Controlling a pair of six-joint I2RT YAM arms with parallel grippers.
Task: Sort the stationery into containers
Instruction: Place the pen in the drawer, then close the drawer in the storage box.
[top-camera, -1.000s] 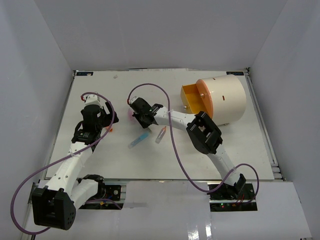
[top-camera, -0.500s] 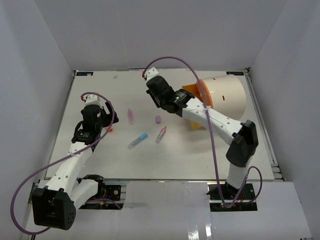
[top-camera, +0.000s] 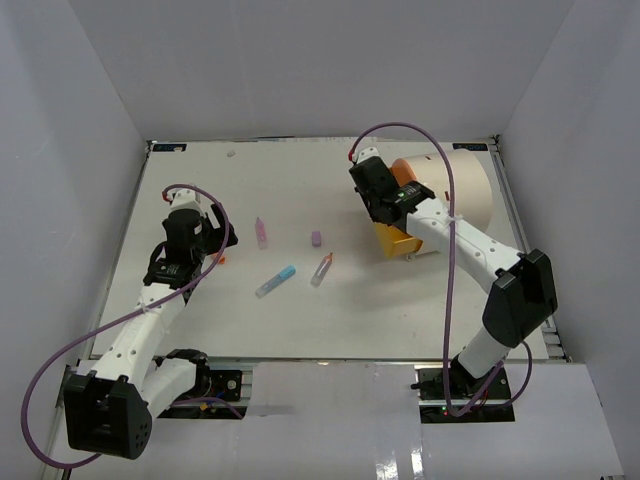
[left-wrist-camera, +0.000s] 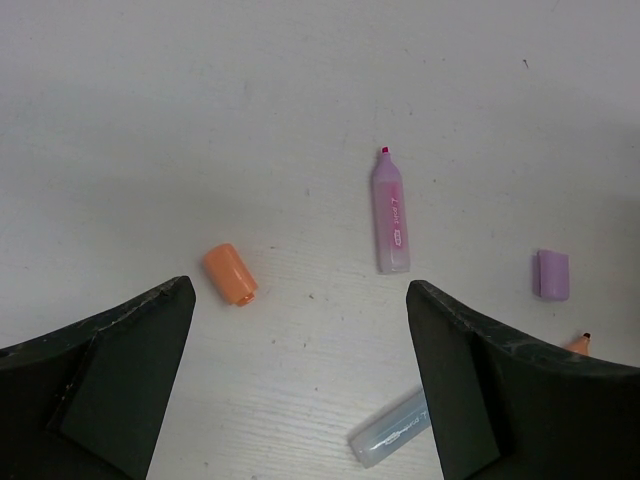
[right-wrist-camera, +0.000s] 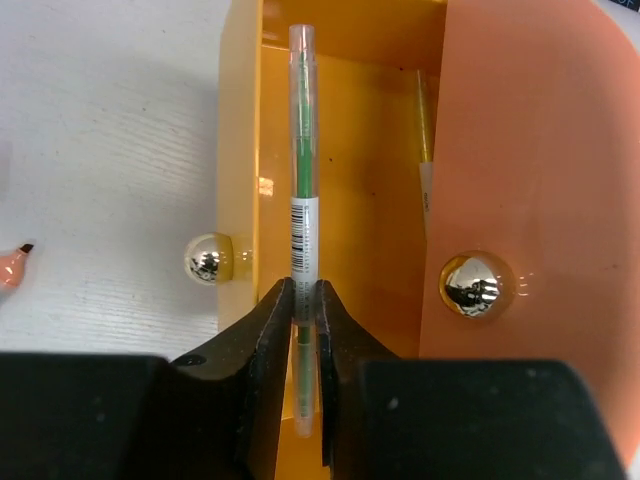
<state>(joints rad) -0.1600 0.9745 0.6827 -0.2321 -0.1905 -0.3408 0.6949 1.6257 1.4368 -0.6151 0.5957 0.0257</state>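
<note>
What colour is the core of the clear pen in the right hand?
Green; the right wrist view shows the pen best.

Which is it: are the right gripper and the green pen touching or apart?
Touching. The right wrist view shows the right gripper shut on the green pen, both fingers pressed against its barrel, over the orange drawer.

Pen hangs above, perhaps inside, the drawer; a marker lies well left.
</note>
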